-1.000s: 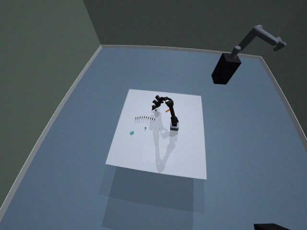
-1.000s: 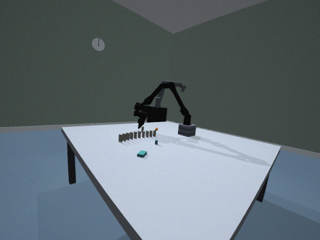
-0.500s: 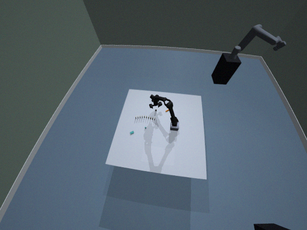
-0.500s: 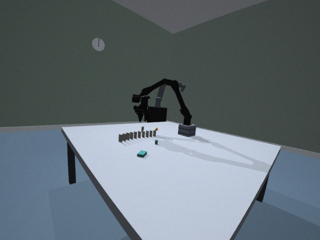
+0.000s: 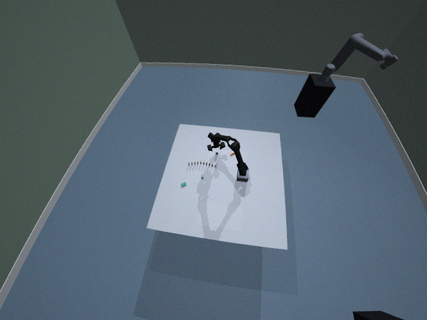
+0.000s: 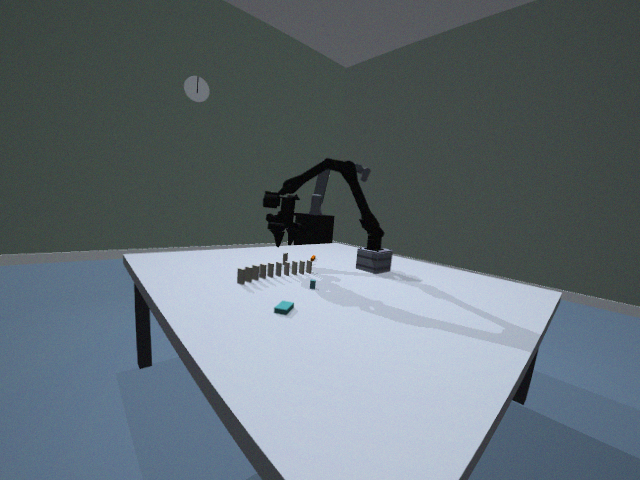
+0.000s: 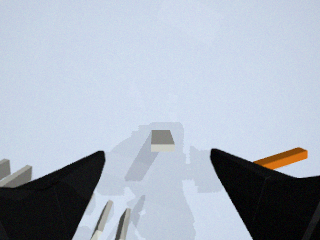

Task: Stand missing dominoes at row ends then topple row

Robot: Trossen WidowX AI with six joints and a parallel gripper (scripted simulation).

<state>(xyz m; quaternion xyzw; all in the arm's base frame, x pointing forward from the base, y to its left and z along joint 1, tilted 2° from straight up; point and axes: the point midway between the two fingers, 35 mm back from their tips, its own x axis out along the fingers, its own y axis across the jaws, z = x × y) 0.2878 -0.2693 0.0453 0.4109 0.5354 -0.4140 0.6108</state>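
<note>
Several thin pale dominoes [image 5: 201,163] [image 6: 263,271] [image 7: 123,225] stand in a slightly curved row. A lone domino [image 5: 216,153] [image 6: 285,257] [image 7: 162,137] stands upright apart from the row, off behind its arm-side end. My gripper [image 5: 216,148] [image 6: 284,243] [image 7: 158,154] is open and empty, pointing down above the lone domino. In the wrist view that domino appears between the two fingertips and slightly beyond them, its top face showing. The wrist view shows only part of the row, at lower left; the left finger hides some of it.
An orange bar [image 5: 232,154] [image 6: 312,257] [image 7: 282,159] lies to the right of the lone domino. A small teal piece [image 5: 202,177] [image 6: 312,284] and a larger teal block [image 5: 183,184] [image 6: 283,307] are on the other side of the row. All are on the white table [image 5: 261,220] [image 6: 361,372].
</note>
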